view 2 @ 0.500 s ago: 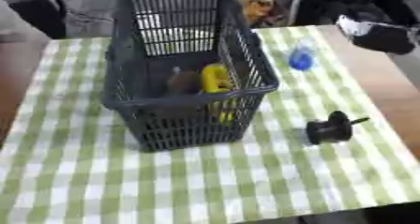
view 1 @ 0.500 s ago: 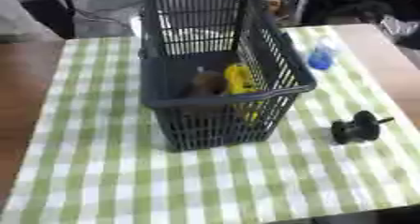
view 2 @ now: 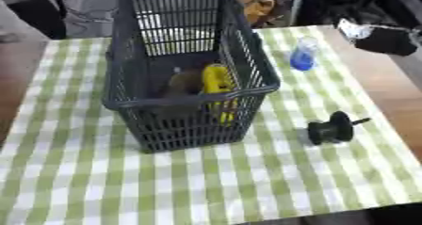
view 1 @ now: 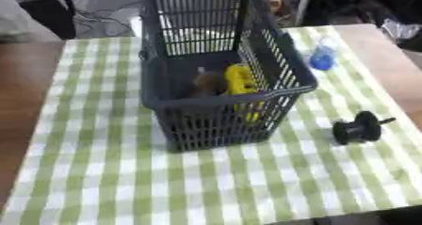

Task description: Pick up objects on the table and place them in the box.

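Note:
A dark grey slatted basket [view 1: 216,104] stands in the middle of the green-checked table. Inside it lie a yellow object [view 1: 239,80] and a brown object [view 1: 207,84]. A black dumbbell-shaped object [view 2: 333,128] lies on the cloth to the right of the basket. A small bottle with blue liquid [view 2: 303,55] stands at the back right. A black shape with a white patch [view 2: 383,39] hangs beyond the table's right back corner. It looks like my right hand, and its fingers are not readable. My left hand shows in no view.
Bare brown tabletop [view 1: 20,106] runs along the left of the cloth and also along the right edge [view 2: 387,85]. Dark clutter and cables lie beyond the far edge. Checked cloth [view 1: 206,186] fills the space in front of the basket.

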{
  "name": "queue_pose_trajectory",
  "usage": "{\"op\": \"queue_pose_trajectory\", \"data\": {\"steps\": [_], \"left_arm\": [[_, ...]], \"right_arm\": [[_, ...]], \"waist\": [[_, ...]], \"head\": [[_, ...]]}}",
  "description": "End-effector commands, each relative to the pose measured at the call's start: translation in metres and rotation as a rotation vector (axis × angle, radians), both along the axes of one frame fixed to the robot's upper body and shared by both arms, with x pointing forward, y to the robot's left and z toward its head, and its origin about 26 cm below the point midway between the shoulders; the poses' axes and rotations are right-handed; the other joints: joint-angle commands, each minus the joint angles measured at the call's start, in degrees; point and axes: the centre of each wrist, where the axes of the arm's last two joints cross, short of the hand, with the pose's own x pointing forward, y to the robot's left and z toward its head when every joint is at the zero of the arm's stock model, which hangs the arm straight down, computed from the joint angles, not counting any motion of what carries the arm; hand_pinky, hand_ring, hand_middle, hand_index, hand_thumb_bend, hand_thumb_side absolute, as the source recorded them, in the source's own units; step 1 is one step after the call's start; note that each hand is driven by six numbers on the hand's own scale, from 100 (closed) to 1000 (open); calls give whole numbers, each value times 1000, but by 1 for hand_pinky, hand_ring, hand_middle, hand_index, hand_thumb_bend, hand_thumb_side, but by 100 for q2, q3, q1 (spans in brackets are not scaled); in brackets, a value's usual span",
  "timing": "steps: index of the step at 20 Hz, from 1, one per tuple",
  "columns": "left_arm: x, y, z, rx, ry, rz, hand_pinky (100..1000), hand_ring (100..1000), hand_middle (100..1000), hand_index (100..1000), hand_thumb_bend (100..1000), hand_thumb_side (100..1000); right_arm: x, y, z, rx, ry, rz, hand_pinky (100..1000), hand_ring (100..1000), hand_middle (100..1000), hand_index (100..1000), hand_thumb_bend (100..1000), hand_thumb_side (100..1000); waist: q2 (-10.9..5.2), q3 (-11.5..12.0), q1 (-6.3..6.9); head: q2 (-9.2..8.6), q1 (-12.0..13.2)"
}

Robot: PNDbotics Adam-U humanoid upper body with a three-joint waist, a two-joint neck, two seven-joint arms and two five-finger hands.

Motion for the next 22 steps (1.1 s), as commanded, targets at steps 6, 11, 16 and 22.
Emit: {"op": "queue_pose_trajectory", "data": {"steps": [6, 11, 16, 22], "left_arm": [[-2, 3, 11, 28, -30, 5, 497, 661, 658, 763, 678, 638], [-2, 3, 11, 29, -27, 5, 496, 660, 657, 763, 680, 638], [-2, 3, 9, 31, -21, 4, 494, 659, 655, 763, 682, 640], [-2, 2, 8, 35, -16, -1, 493, 656, 649, 763, 683, 641]], "right_arm": [[-2, -9, 16, -52, -19, -16, 544, 613, 592, 805, 327, 471], [2, -19, 15, -212, 28, -59, 664, 726, 740, 917, 405, 499], [12, -44, 1, -422, 211, -86, 739, 802, 834, 986, 462, 521], [20, -66, -12, -562, 392, -111, 790, 858, 903, 997, 465, 547]], "waist": [[-89, 12, -29], [-95, 30, -45], [-99, 72, -70], [-88, 101, -94]], "head": [[27, -27], [27, -73], [27, -103], [27, -105]]}}
